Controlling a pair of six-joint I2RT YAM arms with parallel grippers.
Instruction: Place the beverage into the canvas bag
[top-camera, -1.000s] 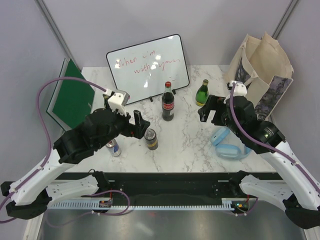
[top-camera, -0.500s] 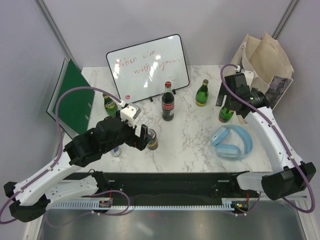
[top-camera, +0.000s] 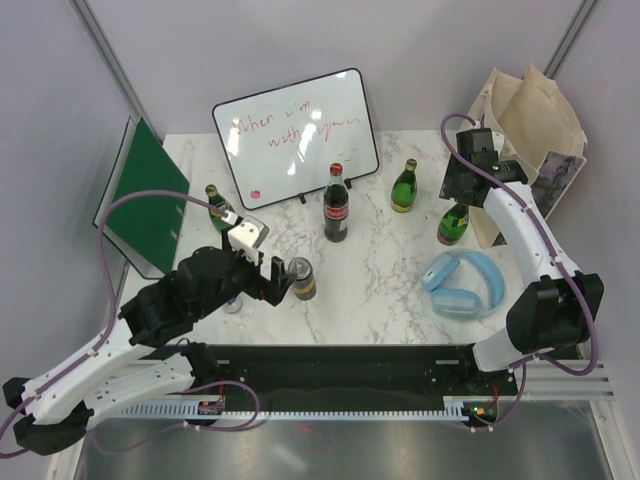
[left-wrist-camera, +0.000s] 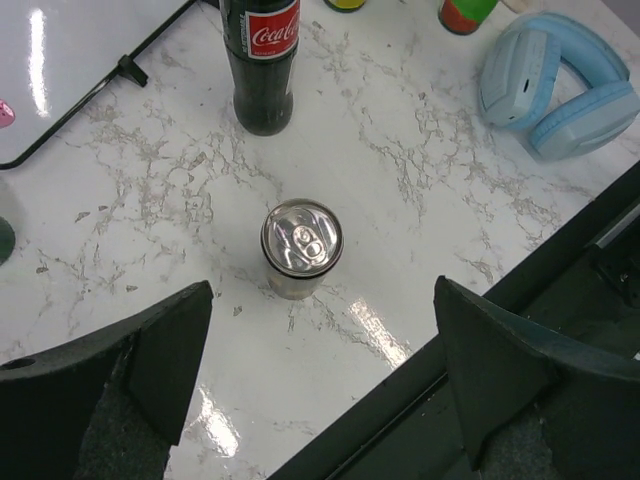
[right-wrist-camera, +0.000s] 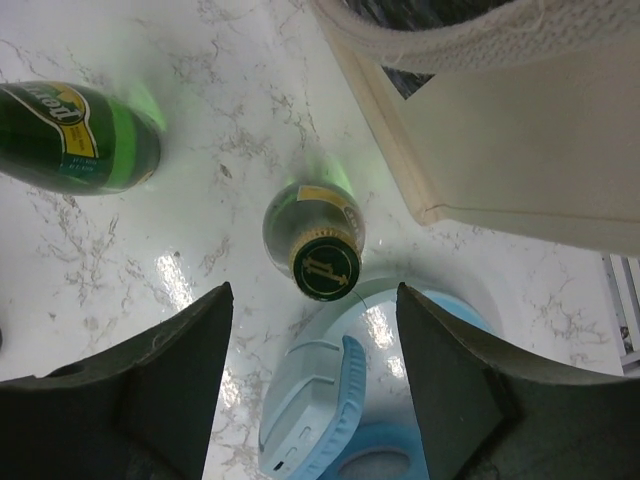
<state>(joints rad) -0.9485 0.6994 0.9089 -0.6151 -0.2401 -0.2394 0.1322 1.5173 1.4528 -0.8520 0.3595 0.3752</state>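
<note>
1. Overhead view: two drinks are lined up for pickup on the white marble table. The left gripper is held level with a dark slim drink can. The right gripper is poised over a green glass bottle. That bottle stands just beside the tall cream canvas bag at the far right corner. The bag's mouth is propped open, apparently ready to receive it. A cola bottle and pale blue headphones are left aside.

2. Left wrist view: the left gripper is seen spread wide. The drink can stands upright between the jaws and is untouched. The placing suggests a grasp being readied.

3. Right wrist view: the right gripper is parted, with a finger on either side of the green glass bottle. Clear gaps are left, so nothing is pinched. The canvas bag fills the upper right. The short carry this allows is likely why this bottle was chosen.

4. Overhead view against a second earlier: the right arm has been lowered from higher up and moved right to the bottle. The left gripper has been drawn nearer and lowered to the can. The drinks and the bag are unmoved.
</note>
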